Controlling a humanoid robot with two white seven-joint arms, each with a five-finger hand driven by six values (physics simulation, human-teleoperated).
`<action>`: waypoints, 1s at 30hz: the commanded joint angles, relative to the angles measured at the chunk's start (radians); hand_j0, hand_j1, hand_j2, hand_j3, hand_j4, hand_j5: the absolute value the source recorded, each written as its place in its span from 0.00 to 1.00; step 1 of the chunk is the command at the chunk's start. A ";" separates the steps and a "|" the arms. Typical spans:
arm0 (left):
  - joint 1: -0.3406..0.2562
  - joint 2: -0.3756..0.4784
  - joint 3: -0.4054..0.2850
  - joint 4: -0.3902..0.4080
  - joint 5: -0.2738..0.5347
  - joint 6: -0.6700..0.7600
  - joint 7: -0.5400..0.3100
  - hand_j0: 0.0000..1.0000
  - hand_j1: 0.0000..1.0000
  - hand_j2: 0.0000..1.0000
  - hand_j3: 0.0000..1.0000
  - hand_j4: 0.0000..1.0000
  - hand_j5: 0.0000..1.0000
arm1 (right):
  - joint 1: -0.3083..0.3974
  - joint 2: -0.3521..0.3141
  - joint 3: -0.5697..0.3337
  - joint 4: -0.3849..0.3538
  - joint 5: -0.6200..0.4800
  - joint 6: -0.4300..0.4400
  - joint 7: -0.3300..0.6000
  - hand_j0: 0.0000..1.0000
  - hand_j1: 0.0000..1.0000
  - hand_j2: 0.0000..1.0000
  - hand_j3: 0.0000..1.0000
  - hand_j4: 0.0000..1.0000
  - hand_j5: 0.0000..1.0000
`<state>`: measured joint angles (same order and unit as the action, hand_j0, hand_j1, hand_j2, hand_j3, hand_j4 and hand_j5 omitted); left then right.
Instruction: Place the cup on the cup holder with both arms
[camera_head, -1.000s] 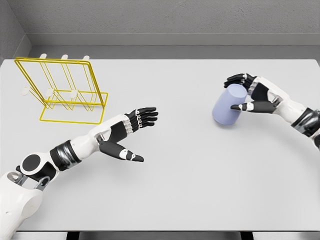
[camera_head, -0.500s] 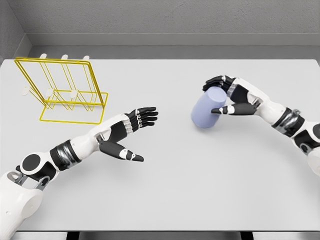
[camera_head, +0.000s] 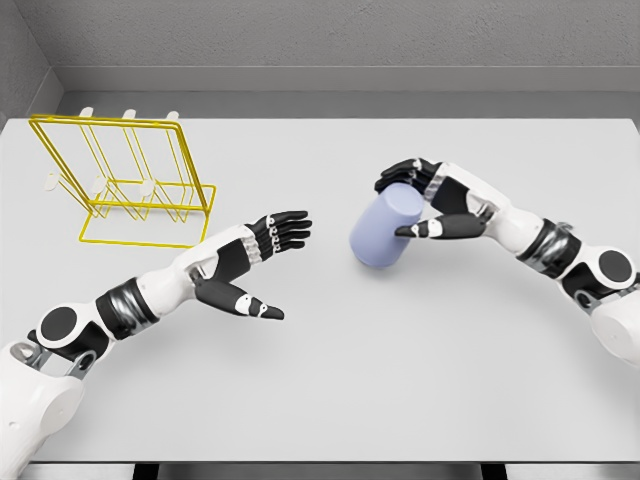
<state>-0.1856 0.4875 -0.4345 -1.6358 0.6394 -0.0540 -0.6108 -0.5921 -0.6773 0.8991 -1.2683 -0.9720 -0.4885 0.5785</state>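
A pale blue cup is tilted just right of the table's middle, with my right hand shut on it, fingers over its top and thumb across its side. My left hand hovers open at the centre left, palm turned toward the cup, roughly a hand's length away from it. The yellow wire cup holder with white-tipped pegs stands at the far left of the table.
The grey-white table spans the whole view, with a grey wall behind its far edge. Both forearms reach in from the lower corners.
My right hand has carried the cup leftward across the table toward the middle. The left hand has barely shifted.
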 joint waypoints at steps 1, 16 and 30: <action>0.000 0.000 0.000 -0.001 0.006 0.000 0.000 1.00 1.00 1.00 1.00 1.00 1.00 | 0.000 0.005 0.001 -0.016 -0.001 0.001 -0.002 0.68 0.68 0.68 0.68 0.68 0.68; 0.000 0.005 0.016 0.001 0.006 0.003 0.000 1.00 1.00 1.00 1.00 1.00 1.00 | 0.002 0.067 0.055 -0.011 0.024 0.005 -0.009 0.68 0.68 0.68 0.68 0.68 0.68; 0.015 0.026 0.099 0.005 0.005 0.003 0.000 1.00 1.00 1.00 1.00 1.00 1.00 | 0.002 0.094 0.081 0.004 0.024 0.007 -0.011 0.69 0.69 0.69 0.69 0.69 0.69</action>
<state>-0.1703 0.5127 -0.3550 -1.6304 0.6373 -0.0509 -0.6108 -0.5906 -0.5856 0.9804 -1.2647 -0.9412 -0.4823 0.5670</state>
